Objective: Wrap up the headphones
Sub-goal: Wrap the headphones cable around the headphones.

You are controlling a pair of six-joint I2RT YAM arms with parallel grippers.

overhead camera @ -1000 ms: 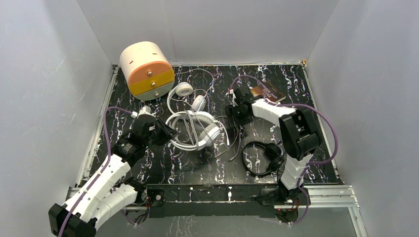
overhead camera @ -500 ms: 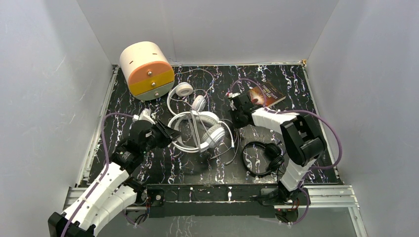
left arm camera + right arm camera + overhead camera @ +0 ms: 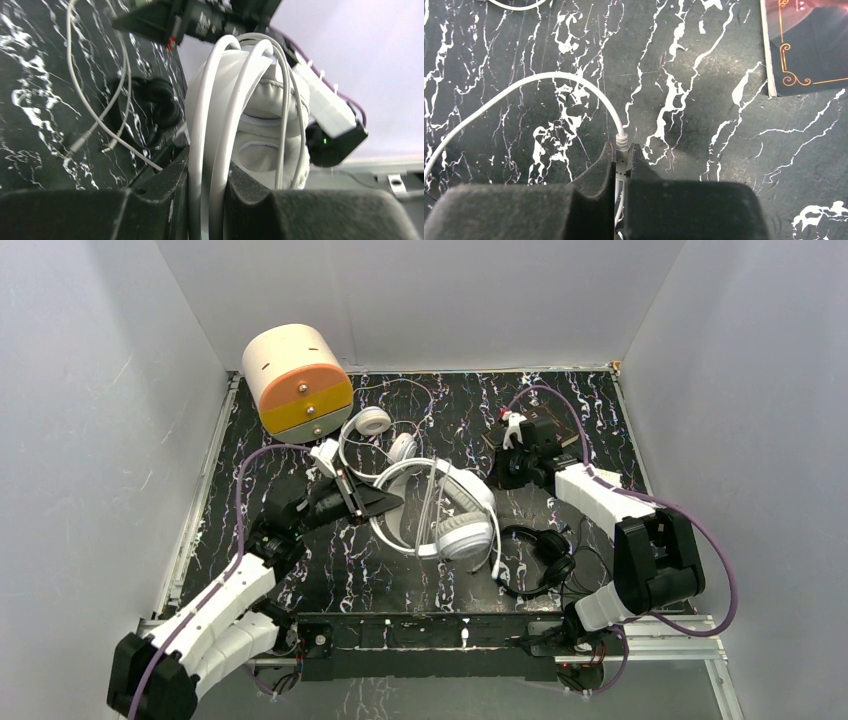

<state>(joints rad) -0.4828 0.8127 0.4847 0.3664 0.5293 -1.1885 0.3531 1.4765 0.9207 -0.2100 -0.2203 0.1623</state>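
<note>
My left gripper (image 3: 385, 502) is shut on the headband of the big white over-ear headphones (image 3: 445, 512). In the left wrist view its jaws (image 3: 207, 165) pinch the two white bands, with an ear cup (image 3: 265, 125) beyond them. My right gripper (image 3: 512, 472) (image 3: 622, 152) is shut on the joint where a white cord (image 3: 549, 80) splits in two, low over the table. The slimmer white on-ear pair (image 3: 375, 425) lies behind the big pair. The small black pair (image 3: 540, 555) (image 3: 155, 102) lies near the right arm's base.
A cream round cabinet with orange and yellow drawers (image 3: 297, 380) stands at the back left. A dark book (image 3: 560, 430) (image 3: 809, 45) lies by my right gripper. Loose cord ends with plugs (image 3: 95, 130) trail on the marbled table (image 3: 330, 570). White walls enclose three sides.
My right gripper has shut on the joint where the cord splits and moved right and back, towards the book. My left gripper has carried the big white headphones to the right.
</note>
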